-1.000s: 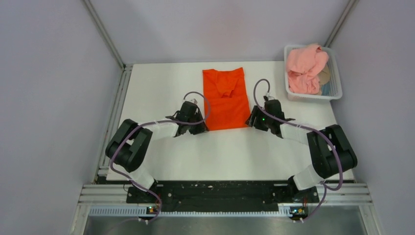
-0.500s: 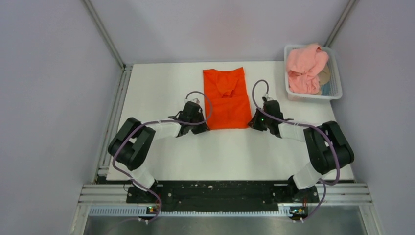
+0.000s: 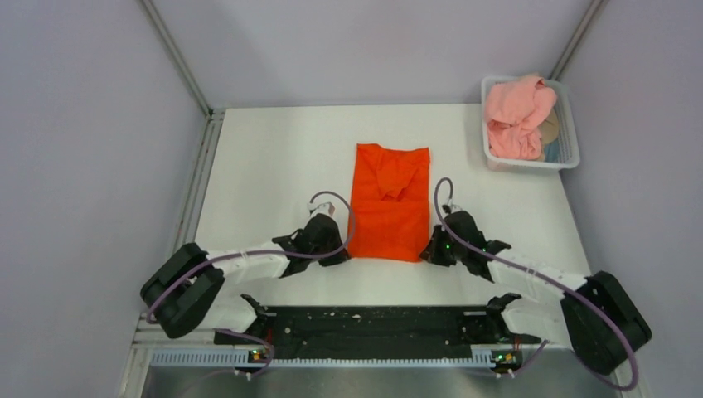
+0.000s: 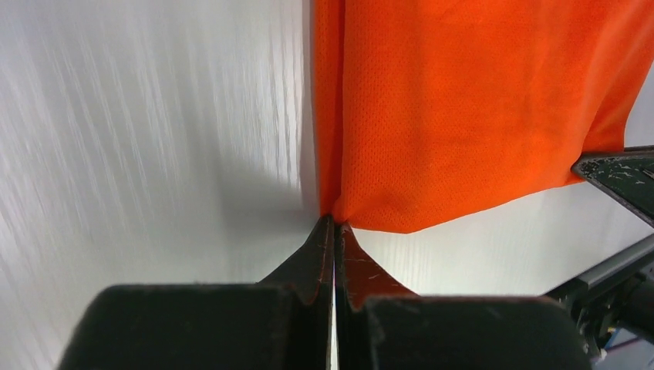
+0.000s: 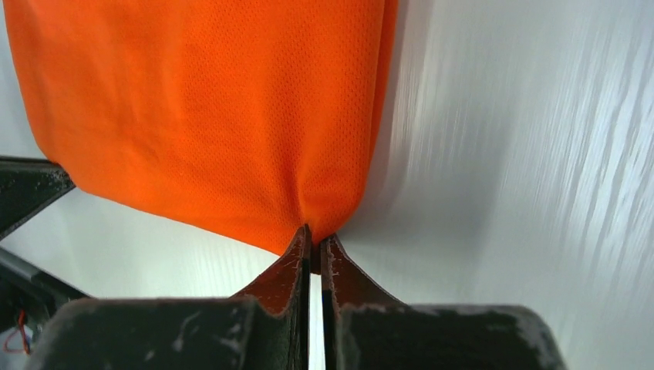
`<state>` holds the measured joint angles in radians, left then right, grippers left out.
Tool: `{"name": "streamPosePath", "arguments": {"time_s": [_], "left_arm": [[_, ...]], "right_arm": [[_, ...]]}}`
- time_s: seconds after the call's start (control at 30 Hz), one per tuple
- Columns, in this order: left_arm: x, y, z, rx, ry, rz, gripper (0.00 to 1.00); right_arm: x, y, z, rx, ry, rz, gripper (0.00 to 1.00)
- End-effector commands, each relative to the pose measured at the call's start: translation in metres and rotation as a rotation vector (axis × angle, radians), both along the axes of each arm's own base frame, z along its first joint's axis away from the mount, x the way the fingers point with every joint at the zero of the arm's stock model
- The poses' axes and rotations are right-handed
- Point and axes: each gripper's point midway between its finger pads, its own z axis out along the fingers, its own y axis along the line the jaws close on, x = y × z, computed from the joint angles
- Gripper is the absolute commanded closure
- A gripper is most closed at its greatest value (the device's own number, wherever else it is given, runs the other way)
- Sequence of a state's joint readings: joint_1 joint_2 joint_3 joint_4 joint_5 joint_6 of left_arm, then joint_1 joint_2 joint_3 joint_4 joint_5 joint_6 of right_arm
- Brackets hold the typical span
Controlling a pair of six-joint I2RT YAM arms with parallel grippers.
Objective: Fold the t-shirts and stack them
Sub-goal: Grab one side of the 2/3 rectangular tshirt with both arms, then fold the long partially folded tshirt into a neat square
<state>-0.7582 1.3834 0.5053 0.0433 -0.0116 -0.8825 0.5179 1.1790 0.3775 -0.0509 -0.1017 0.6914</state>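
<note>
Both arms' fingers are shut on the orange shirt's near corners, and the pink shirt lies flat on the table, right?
No: the pink shirt is bunched in the white basket, not flat on the table; the top view shows it. The rest holds.

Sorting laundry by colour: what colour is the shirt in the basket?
The shirt is pale salmon pink; best in top view.

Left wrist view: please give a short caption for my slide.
Left fingers pinch a corner of the orange t-shirt on the white table.
</note>
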Motion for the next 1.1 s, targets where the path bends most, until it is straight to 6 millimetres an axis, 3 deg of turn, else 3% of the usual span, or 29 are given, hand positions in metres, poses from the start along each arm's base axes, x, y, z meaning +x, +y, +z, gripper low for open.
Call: {"name": "streamPosePath", "arguments": {"time_s": [0.0,0.07,0.17,0.4,0.53,0.9,1.07], "left_arm": [[-0.060,0.043,-0.032,0.160,0.140,0.035,1.00],[-0.070,0.042,-0.027,0.135,0.139,0.028,1.00],[-0.080,0.021,-0.010,0.053,0.095,-0.024,1.00],[-0.069,-0.007,0.020,0.022,-0.003,-0.111,1.00],[-0.056,-0.007,0.038,0.065,-0.069,-0.104,1.00],[0.016,-0.016,0.129,0.085,-0.397,0.014,1.00],[0.056,-0.012,0.156,0.094,-0.454,0.055,1.00]], "right_arm": [[-0.060,-0.011,-0.013,-0.021,0.133,-0.004,1.00],[-0.080,-0.009,-0.015,0.016,0.168,0.020,1.00],[-0.093,-0.011,-0.010,0.047,0.177,0.026,1.00],[-0.067,-0.007,0.035,0.090,0.002,0.009,1.00],[-0.054,-0.009,0.049,0.058,-0.045,0.000,1.00],[0.009,-0.022,0.127,-0.056,-0.273,-0.142,1.00],[0.041,-0.020,0.160,-0.039,-0.383,-0.189,1.00]]}}
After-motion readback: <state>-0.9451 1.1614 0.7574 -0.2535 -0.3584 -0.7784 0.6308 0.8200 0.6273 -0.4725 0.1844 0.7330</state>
